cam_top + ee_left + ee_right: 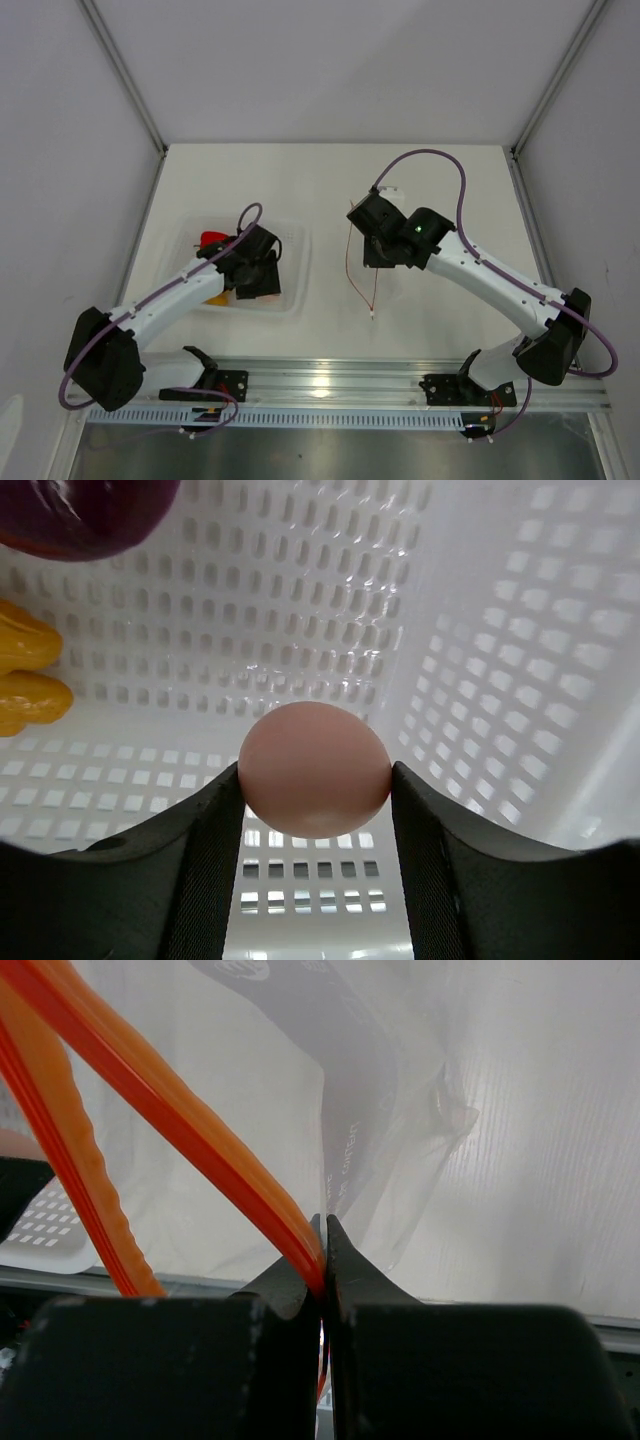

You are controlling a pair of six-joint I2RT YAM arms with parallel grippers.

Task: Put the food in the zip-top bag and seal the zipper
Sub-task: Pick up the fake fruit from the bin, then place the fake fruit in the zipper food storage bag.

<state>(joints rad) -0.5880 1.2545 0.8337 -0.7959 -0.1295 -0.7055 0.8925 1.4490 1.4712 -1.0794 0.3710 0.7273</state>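
So the left gripper (315, 780) is down in the white perforated tray (500, 630), clamped on a pink egg-shaped piece (313, 760), with the purple piece (85, 515) and yellow piece (25, 675) further back. The right gripper (323, 1235) is pinched tight on the orange zipper (190, 1120) of the clear bag (400, 1090), off to the tray's right.

L fingers (205, 865) full: pink ball (314, 768) | tray wall (500, 660) close one side | yellow pc (25, 675), purple pc (80, 510) other

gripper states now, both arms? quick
Left gripper: closed on the pink egg.
Right gripper: shut, pinching the orange zipper of the bag.
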